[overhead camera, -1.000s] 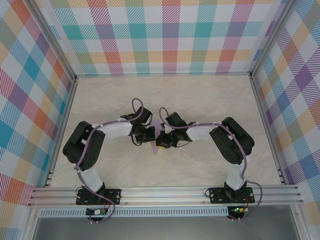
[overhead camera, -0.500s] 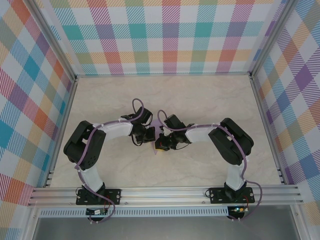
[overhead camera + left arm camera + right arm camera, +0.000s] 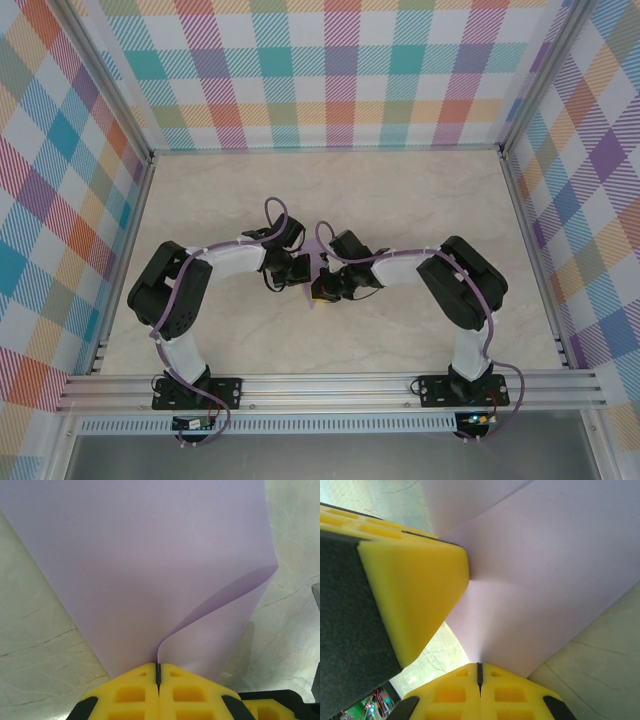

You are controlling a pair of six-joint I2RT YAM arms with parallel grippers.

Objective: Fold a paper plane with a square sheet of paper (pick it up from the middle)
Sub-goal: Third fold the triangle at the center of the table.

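Top external: 1 sheet [image 3: 316, 246]; 2 pincers [image 3: 303, 270] [image 3: 321, 286]

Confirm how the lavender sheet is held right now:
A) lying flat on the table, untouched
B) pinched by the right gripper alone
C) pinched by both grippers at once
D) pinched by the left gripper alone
C: the left wrist view shows the left gripper closed on an edge of the lavender sheet, and the right wrist view shows the right gripper closed on the sheet too.
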